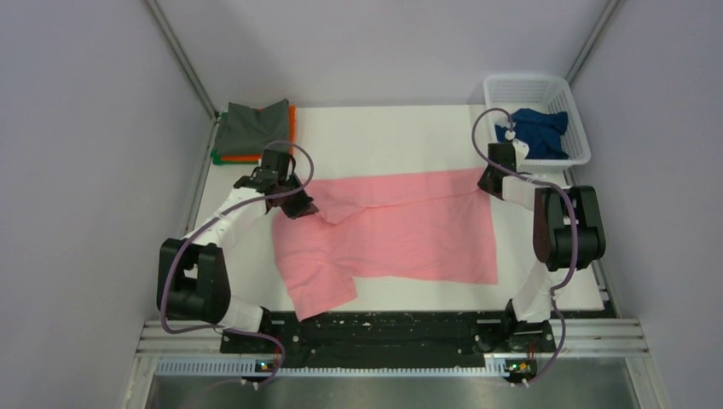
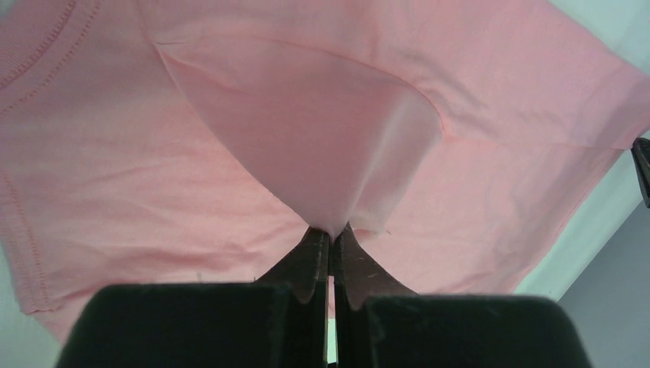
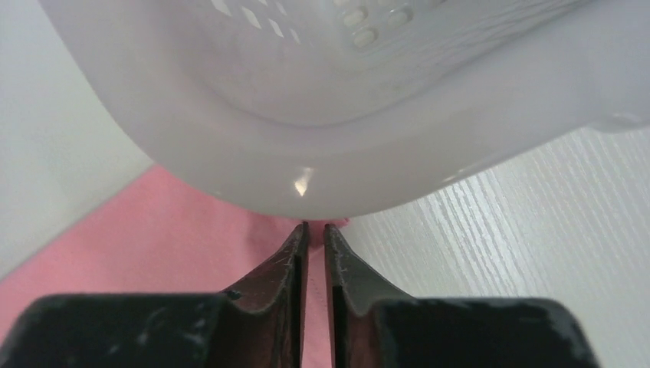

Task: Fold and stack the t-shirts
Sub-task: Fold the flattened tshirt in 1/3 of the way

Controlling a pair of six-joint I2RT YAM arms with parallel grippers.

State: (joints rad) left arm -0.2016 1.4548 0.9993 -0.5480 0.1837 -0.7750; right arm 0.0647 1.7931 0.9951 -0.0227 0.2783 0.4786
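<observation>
**Three shirts stacked, pink one mid-fold, navy one left to do.**

The left gripper (image 2: 331, 230) is clamped shut on a raised pinch of the pink t-shirt (image 1: 409, 230), near a sleeve; the rest of that shirt lies spread on the table (image 1: 384, 128), stretching away to the gripper's right. The right gripper (image 3: 315, 226) sits at the shirt's far corner with only a slit between its jaws and pink cloth at the tips; whether it has a hold I cannot tell. Beyond the left gripper lies the finished pile: grey t-shirt (image 1: 251, 128) on top, with the orange t-shirt (image 1: 292, 123) and green t-shirt (image 1: 217, 158) showing at its edges. Just ahead of the right gripper's tips is the basket (image 1: 529, 85), holding the crumpled navy t-shirt (image 1: 537, 132). By my reckoning, about halfway through.
</observation>
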